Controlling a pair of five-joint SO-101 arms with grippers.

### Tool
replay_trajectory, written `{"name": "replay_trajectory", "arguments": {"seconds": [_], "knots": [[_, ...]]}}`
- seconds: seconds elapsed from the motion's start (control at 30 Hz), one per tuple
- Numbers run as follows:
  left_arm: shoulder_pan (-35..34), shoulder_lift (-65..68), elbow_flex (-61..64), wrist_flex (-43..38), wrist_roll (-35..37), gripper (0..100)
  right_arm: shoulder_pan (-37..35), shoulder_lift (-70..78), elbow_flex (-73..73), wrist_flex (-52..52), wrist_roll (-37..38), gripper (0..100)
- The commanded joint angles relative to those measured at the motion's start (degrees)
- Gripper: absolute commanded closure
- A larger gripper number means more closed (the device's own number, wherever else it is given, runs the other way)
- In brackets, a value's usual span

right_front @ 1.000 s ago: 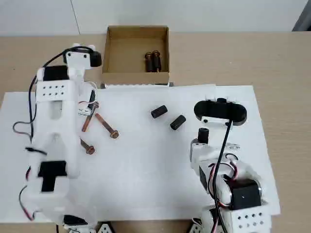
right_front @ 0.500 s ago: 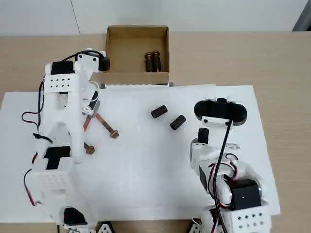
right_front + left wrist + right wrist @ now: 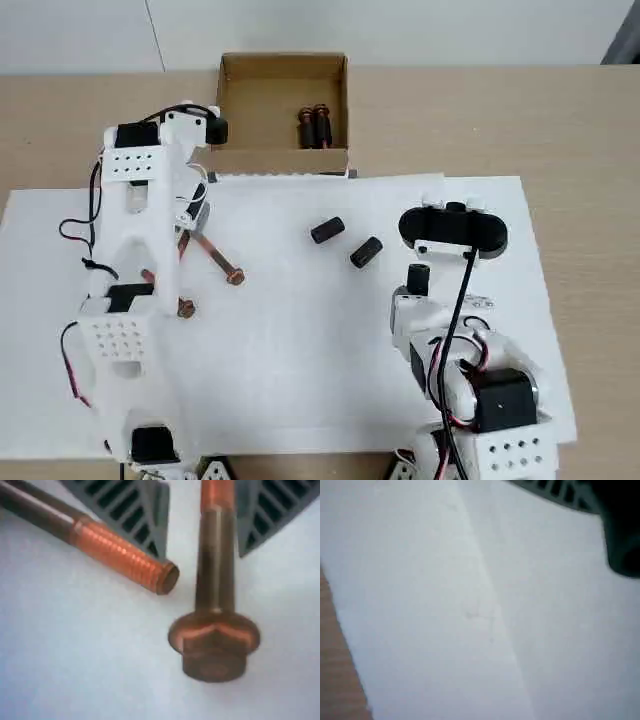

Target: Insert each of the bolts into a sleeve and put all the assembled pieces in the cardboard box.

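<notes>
Two sleeved bolts [image 3: 314, 127] in brown cardboard box [image 3: 283, 60]; copper flanged bolts [image 3: 220, 262], two black cylindrical sleeves [image 3: 327, 230] unassembled. Left gripper [image 3: 200, 545] spread astride one bolt.

Two arms, one stretched, one folded.
The left arm [image 3: 135, 260] extends forward, the left gripper [image 3: 201, 545] with jaws parted; the right arm [image 3: 455, 340] sits folded back.

What's on the table, by the numbers

Three loose copper-coloured hex-head bolts [image 3: 218, 261] [image 3: 184, 308] [image 3: 214, 630], two short black cylindrical sleeves [image 3: 327, 230] [image 3: 366, 252] lying free, a third black cylinder [image 3: 418, 278] at an arm that I can't identify, two assembled bolt-and-sleeve pieces [image 3: 313, 127] inside one open brown cardboard box [image 3: 232, 110], two white robot arms [image 3: 135, 300] [image 3: 470, 390].
</notes>
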Motion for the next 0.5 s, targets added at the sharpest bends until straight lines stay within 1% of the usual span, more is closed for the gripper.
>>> {"name": "replay_trajectory", "arguments": {"seconds": [0.0, 0.27, 0.47], "knots": [[-0.62, 1.41, -4.70, 0.35, -0.26, 91, 0.66, -0.40, -0.35, -1.45, 0.00, 99.5], [-2.90, 9.05, -9.80, 0.35, -0.62, 91, 0.66, -0.40, -0.35, -1.36, 0.00, 99.5], [-3.43, 12.22, -12.09, 0.35, -0.62, 92, 0.48, -0.40, -0.35, -1.36, 0.00, 99.5]]}}
